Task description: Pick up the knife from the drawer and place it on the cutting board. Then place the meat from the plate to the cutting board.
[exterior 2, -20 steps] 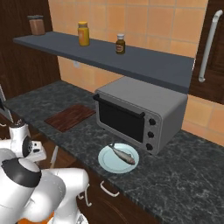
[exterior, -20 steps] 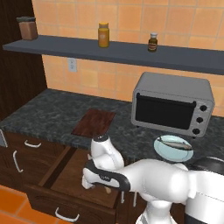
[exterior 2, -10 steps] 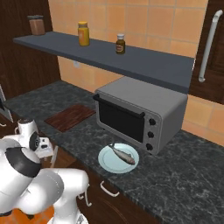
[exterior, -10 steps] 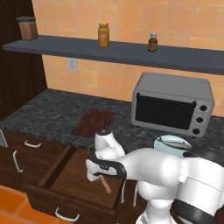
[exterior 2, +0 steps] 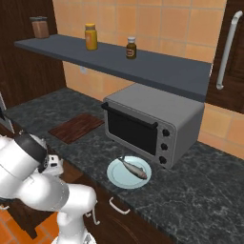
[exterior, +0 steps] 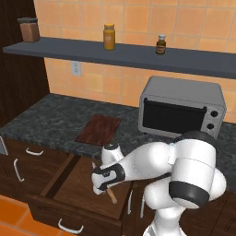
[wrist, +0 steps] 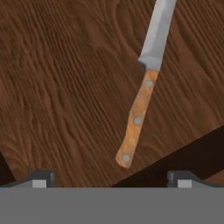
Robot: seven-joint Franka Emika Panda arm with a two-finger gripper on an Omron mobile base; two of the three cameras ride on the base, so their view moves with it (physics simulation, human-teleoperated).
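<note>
Your gripper (wrist: 112,177) hangs over the pulled-out drawer (exterior: 60,205) with its jaws spread wide and nothing between them; in the hand view the two fingertips (wrist: 41,178) stand far apart at the bottom edge. You see the knife (wrist: 142,94) lying flat on the drawer's wooden bottom, its tan riveted handle nearer the fingertips and its grey blade running away toward the top of that view. The handle's butt lies between the two fingertips but apart from both.

In the left base view, your hand (exterior: 107,177) sits low in the drawer, and the knife handle (exterior: 112,197) shows just below it. The arm's white body covers much of the drawer's right side.

On the counter (exterior: 41,115) behind the drawer lies the board (exterior: 99,129), bare on top. To its right stands the toaster oven (exterior: 182,108), door shut. In the right base view, the plate (exterior 2: 114,175) rests on the counter just in front of the oven, with the meat (exterior 2: 134,167) lying across it.

Above, the shelf (exterior: 138,57) carries a brown canister (exterior: 28,29) at the left, a yellow jar (exterior: 109,37) near the middle and a small dark bottle (exterior: 160,44) beside it. A closed drawer and a cupboard door below it, both with white handles (exterior: 32,151), lie left of the open drawer.
</note>
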